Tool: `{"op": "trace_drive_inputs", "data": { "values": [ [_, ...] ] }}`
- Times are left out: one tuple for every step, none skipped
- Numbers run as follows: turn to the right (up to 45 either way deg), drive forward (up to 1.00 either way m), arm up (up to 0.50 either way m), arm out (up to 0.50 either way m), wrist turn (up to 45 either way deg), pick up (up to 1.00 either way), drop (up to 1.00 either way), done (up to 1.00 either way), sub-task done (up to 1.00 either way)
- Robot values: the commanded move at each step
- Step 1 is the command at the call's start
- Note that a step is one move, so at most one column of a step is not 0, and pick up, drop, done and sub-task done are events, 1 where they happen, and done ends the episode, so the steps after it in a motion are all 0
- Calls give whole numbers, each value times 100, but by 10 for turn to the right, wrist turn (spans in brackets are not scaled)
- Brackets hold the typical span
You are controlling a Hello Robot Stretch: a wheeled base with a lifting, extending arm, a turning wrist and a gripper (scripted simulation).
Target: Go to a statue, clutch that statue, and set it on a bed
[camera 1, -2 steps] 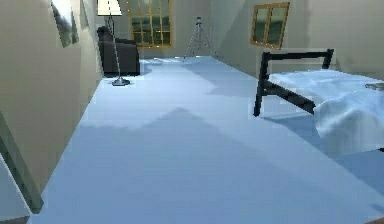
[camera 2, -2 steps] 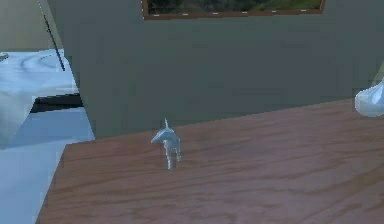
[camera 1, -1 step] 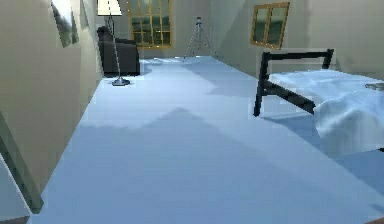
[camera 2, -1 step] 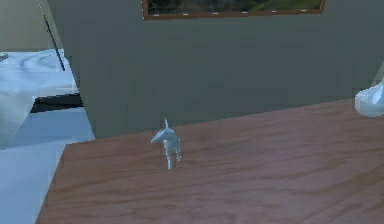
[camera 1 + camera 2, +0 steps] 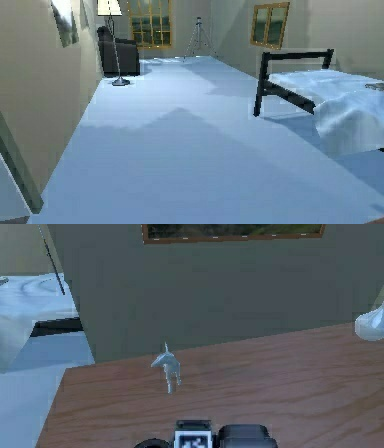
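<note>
Nearest us, the gripper (image 5: 158, 442) shows at the arm side view's bottom edge. We cannot tell how its fingers stand or whether it holds anything. Just beyond it, the small pale statue (image 5: 168, 367) stands upright on the wooden table (image 5: 300, 384). The forward view runs from floor lamp (image 5: 113, 40) and armchair (image 5: 122, 52) past a tripod (image 5: 198, 38) to the bed (image 5: 310, 88).

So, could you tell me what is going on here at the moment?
The robot stands beside a wooden table where a small pale statue stands upright. Its gripper shows at the arm side view's bottom edge, below the statue; whether it holds anything cannot be told. The bed lies at the forward view's right.
</note>
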Motion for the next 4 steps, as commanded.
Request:
{"op": "trace_drive_inputs", "data": {
  "values": [
    [0, 0, 0, 32, 0, 0, 0, 0, 0],
    [0, 0, 0, 0, 450, 0, 0, 0, 0],
    [0, 0, 0, 0, 450, 0, 0, 0, 0],
    [0, 0, 0, 0, 450, 0, 0, 0, 0]
  ]
}}
